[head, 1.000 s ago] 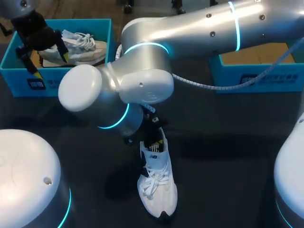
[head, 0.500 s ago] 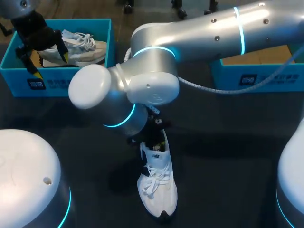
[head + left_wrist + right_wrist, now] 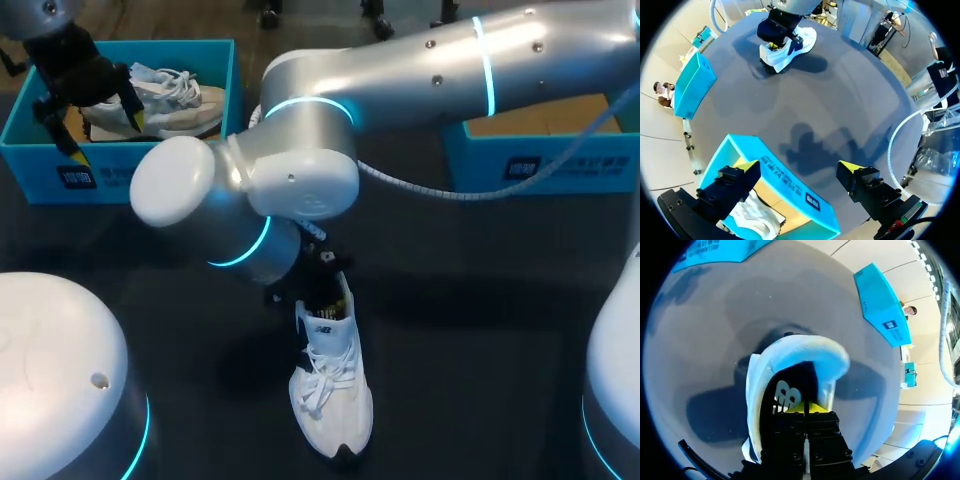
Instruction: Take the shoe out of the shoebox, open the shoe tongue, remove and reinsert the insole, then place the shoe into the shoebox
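A white shoe (image 3: 331,392) lies on the dark table, toe toward the near edge. My right gripper (image 3: 320,284) is at its heel end, largely hidden under the arm. In the right wrist view the right gripper (image 3: 807,408) is shut, its yellow tips down inside the shoe (image 3: 756,385) on the black insole (image 3: 790,385); I cannot tell whether anything is pinched. My left gripper (image 3: 104,135) hangs open over the left blue shoebox (image 3: 110,178). In the left wrist view its fingers (image 3: 746,171) stand wide above that box (image 3: 790,187); the shoe (image 3: 790,50) lies far ahead.
A second, cream and white shoe (image 3: 170,100) lies in the left box. Another blue shoebox (image 3: 545,165) with a bare tan floor stands at the back right, also seen as a blue box (image 3: 692,85) from the left wrist.
My right arm's elbow swung a little to the right and came back. The shoe and the left gripper have stayed where they were.
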Robot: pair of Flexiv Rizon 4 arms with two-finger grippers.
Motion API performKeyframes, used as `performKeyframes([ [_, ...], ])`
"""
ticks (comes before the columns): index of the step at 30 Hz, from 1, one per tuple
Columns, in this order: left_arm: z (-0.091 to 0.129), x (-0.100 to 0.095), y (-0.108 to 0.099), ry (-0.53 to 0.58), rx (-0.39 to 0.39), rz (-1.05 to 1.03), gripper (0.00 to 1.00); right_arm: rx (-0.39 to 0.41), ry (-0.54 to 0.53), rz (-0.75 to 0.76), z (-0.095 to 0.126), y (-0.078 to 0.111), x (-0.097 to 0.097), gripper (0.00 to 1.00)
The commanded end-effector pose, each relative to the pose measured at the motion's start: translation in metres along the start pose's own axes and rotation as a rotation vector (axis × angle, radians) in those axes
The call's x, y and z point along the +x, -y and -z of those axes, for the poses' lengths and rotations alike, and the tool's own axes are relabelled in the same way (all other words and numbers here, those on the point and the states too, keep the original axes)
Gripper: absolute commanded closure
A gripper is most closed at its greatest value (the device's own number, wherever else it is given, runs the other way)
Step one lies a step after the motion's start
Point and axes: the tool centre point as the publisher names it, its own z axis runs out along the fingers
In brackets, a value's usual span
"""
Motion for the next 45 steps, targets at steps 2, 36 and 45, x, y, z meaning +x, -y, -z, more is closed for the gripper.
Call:
performKeyframes([
  [2,0.0,0.0,0.0,-0.002,-0.001,0.0,0.0,0.018,-0.044,-0.178,-0.019,-0.003,0.011,1.0],
  [36,0.0,0.0,0.0,-0.002,-0.001,0.0,0.0,0.04,-0.076,-0.215,-0.019,0.003,0.013,1.0],
  [45,0.0,0.0,0.0,-0.002,-0.001,0.0,0.0,0.043,-0.099,-0.223,0.015,0.001,0.008,1.0],
])
